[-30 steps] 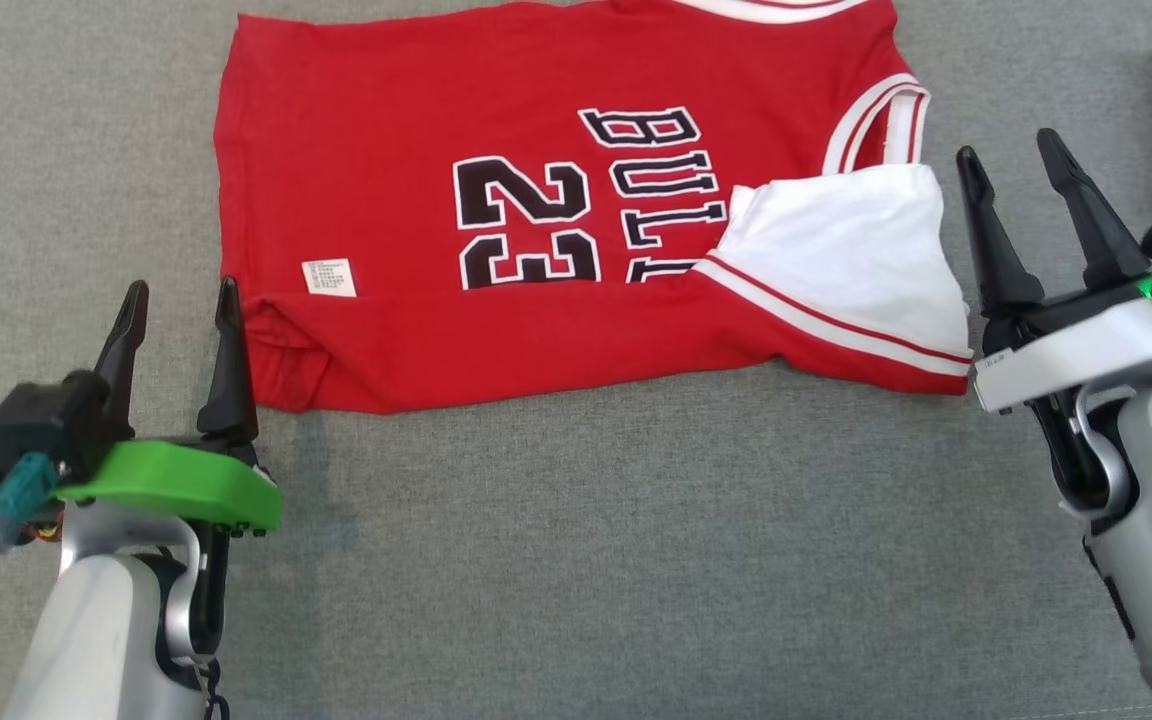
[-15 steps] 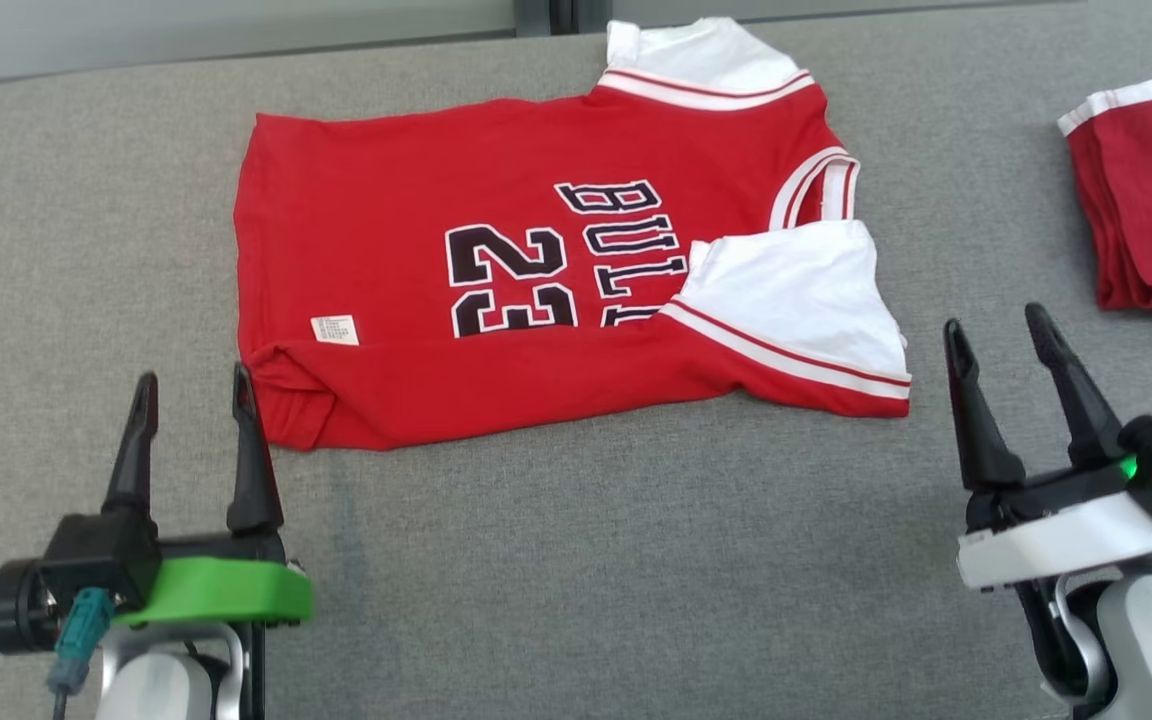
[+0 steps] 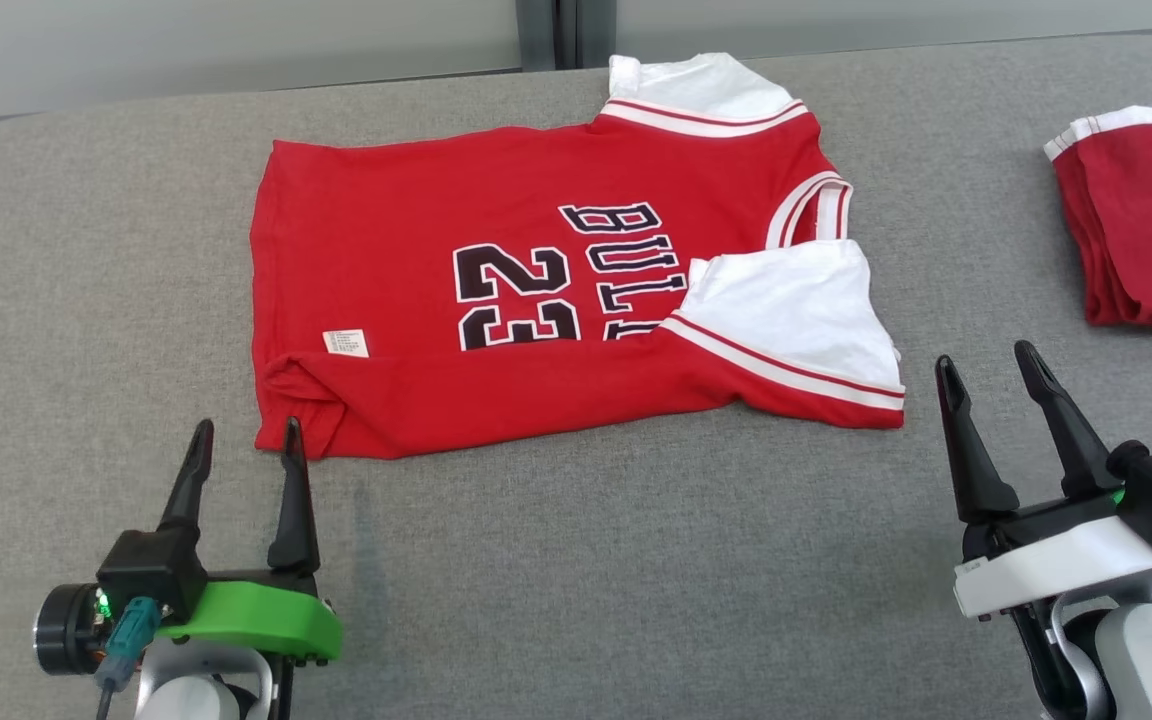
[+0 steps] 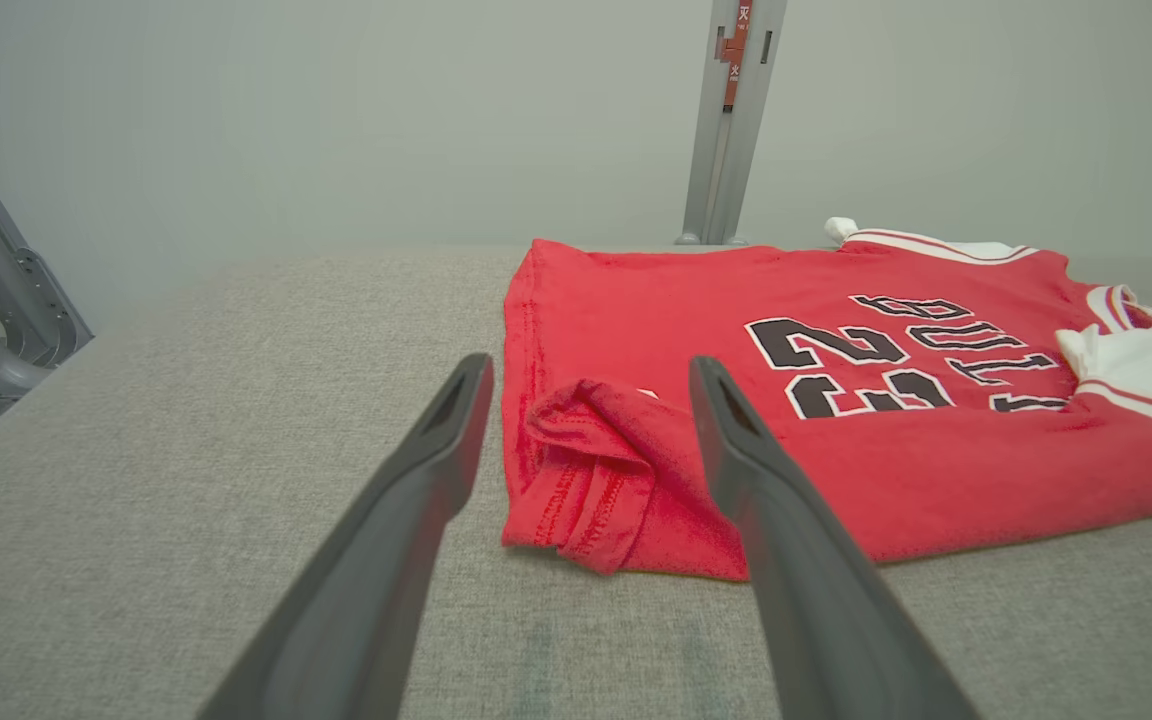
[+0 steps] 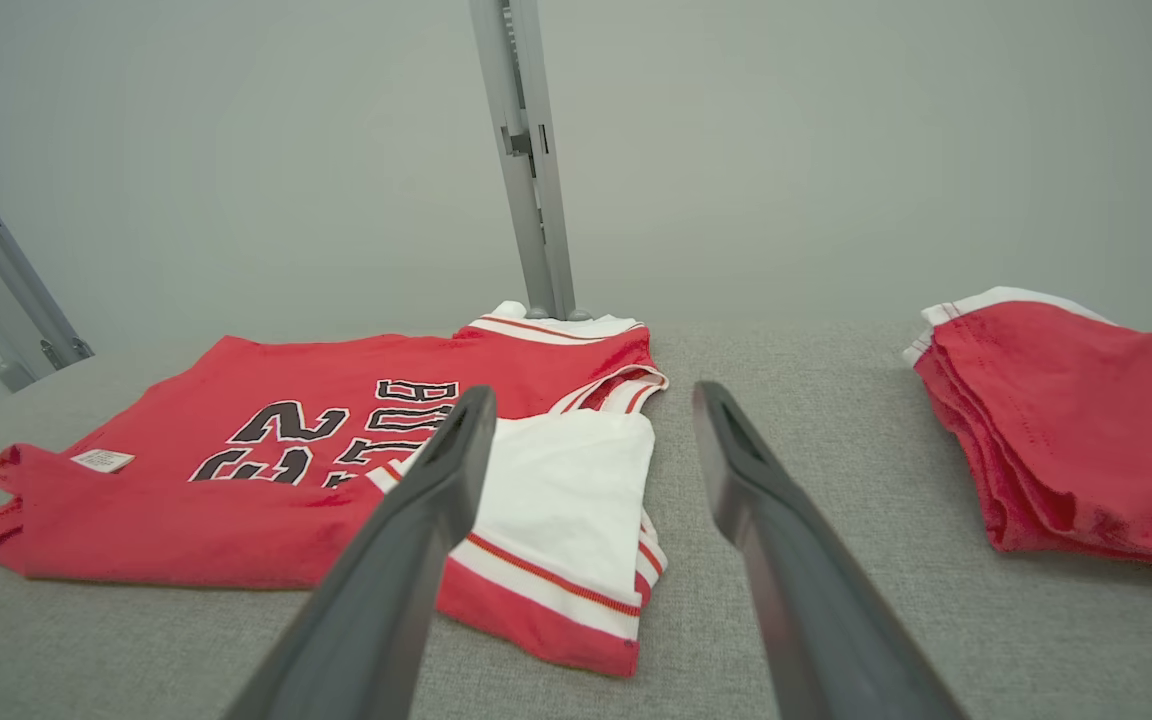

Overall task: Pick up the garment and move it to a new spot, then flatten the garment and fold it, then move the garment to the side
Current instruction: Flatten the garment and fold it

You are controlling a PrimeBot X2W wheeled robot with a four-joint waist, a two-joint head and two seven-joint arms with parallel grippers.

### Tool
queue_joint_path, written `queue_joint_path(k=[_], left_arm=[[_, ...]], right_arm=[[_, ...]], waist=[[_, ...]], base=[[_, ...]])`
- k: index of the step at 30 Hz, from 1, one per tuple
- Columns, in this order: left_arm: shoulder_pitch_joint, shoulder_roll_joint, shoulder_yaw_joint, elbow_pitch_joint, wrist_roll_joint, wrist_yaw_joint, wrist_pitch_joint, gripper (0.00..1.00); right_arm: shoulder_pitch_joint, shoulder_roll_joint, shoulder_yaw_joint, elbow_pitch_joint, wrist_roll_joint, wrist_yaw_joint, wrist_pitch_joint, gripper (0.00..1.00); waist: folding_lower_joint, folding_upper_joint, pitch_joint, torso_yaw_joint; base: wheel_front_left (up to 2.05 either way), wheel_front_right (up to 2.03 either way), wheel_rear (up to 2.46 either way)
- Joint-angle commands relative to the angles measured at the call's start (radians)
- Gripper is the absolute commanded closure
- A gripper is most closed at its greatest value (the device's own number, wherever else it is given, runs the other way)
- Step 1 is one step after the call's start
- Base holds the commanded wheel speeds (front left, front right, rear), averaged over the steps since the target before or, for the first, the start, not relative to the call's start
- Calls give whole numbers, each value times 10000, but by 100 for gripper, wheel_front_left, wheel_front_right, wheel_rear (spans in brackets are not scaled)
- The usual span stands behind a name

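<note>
Partly folded garment (image 3: 556, 300) on padding (image 3: 636, 560)

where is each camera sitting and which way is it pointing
Head view: on the head, looking forward and down at the red shirt on the grey table; the left gripper and right gripper show at the bottom corners.
Left wrist view: low on the left wrist, looking along its fingers at the shirt's bunched hem corner.
Right wrist view: on the right wrist, looking along its fingers at the white sleeve, a folded red pile to the right.
Shared: both wrist views show the shirt and a metal post behind it.
</note>
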Motion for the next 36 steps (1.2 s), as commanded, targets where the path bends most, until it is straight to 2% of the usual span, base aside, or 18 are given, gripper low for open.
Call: queue_joint_path(k=[1,8,21,22,23,24,28,31,36], left_arm=[[-150,22,-77,182,-5,-94,127,0],[-1014,-83,-404,1713,-138,-448,502,0],[-2759,-204,-25,4484,-826,-681,583,0],[-2806,-234,-11,4579,-906,-738,620,20],[-2836,-262,1,4681,-1003,-812,621,77],[-2842,-287,15,4759,-1097,-873,625,100],[-2803,-263,-14,4908,-1261,-1099,589,100],[-2535,-304,53,4689,-1393,-1083,473,100],[-2075,-96,42,4109,-1507,-1133,860,100]], right_arm=[[68,-37,26,133,43,-13,62,0],[-632,-148,399,1500,179,-13,159,0],[-2430,-70,949,3992,598,-13,-158,0],[-2504,-76,984,4092,655,-13,-184,0],[-2583,-71,1053,4223,754,-14,-187,62],[-2634,-72,1101,4320,826,-14,-177,100],[-2771,-123,1265,4550,1051,-14,-229,100],[-2652,-170,1262,4390,1234,-14,-323,100],[-2083,-346,1163,3907,1385,-14,-379,100]], waist=[[0,0,114,14],[0,0,776,79],[0,0,1580,187],[0,0,1598,189],[0,0,1615,192],[0,0,1620,193],[0,0,1593,191],[0,0,1469,199],[0,0,1132,301]], base=[[0,0,0],[0,0,0],[0,0,0],[0,0,0],[0,0,0],[0,0,0],[0,0,0],[0,0,0],[0,0,0]])
